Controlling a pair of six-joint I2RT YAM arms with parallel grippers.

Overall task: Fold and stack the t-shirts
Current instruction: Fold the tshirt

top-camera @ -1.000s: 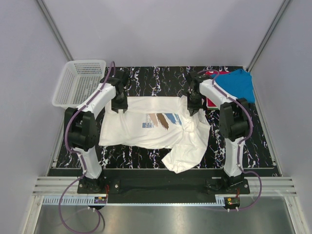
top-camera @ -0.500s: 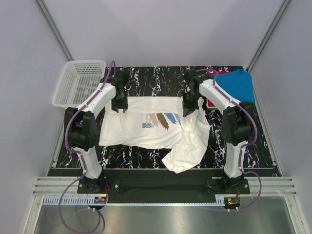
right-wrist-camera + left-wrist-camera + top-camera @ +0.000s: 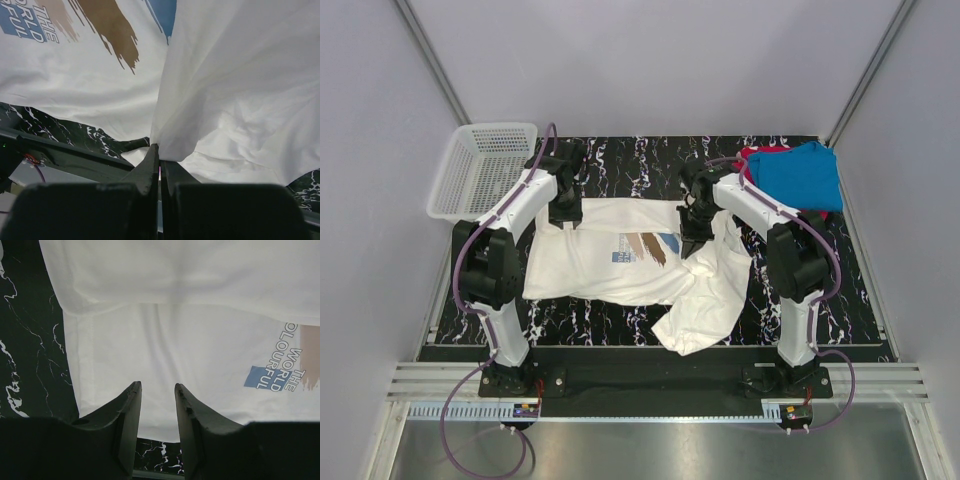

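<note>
On black marbled table (image 3: 620,150), grey walls (image 3: 650,70) | left gripper (image 3: 157,386) apart | right gripper (image 3: 159,148) clamps white t-shirt (image 3: 590,265)

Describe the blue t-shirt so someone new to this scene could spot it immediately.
On the black marbled table, look to the far right corner. The blue t-shirt lies there over a red t-shirt; it is plain solid blue, unlike the large printed white t-shirt spread mid-table.

A printed t-shirt (image 3: 610,270) lies across the middle of the table (image 3: 630,158). A basket (image 3: 446,186) sits at the far left corner; two other t-shirts (image 3: 802,176) lie stacked at the far right.
</note>
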